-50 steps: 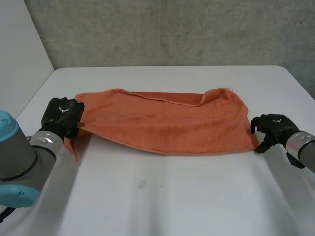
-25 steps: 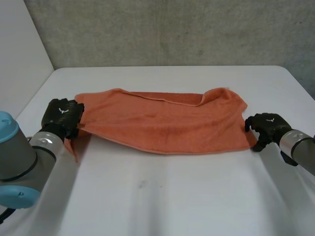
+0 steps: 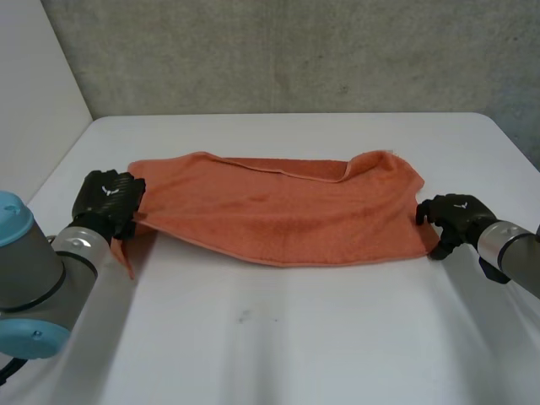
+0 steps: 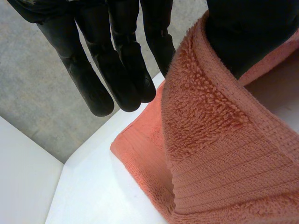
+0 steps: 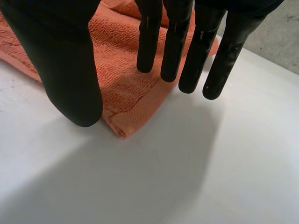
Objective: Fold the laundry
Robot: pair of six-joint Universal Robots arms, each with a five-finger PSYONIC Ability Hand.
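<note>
— Where's the towel?
— The orange towel [image 3: 287, 215] lies spread mid-frame on the white table [image 3: 278, 337].
— And the hands?
— Left hand [image 3: 105, 201], at frame left: fingers straight, towel corner draped over its thumb. Right hand [image 3: 456, 218], at frame right: fingers and thumb apart at the towel's lower-right corner.

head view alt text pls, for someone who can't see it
An orange towel lies spread lengthwise across a white table, its far edge partly folded over. The robot's left hand is at the towel's left end, where a corner of cloth hangs beside it, and the right hand is at the near right corner.
</note>
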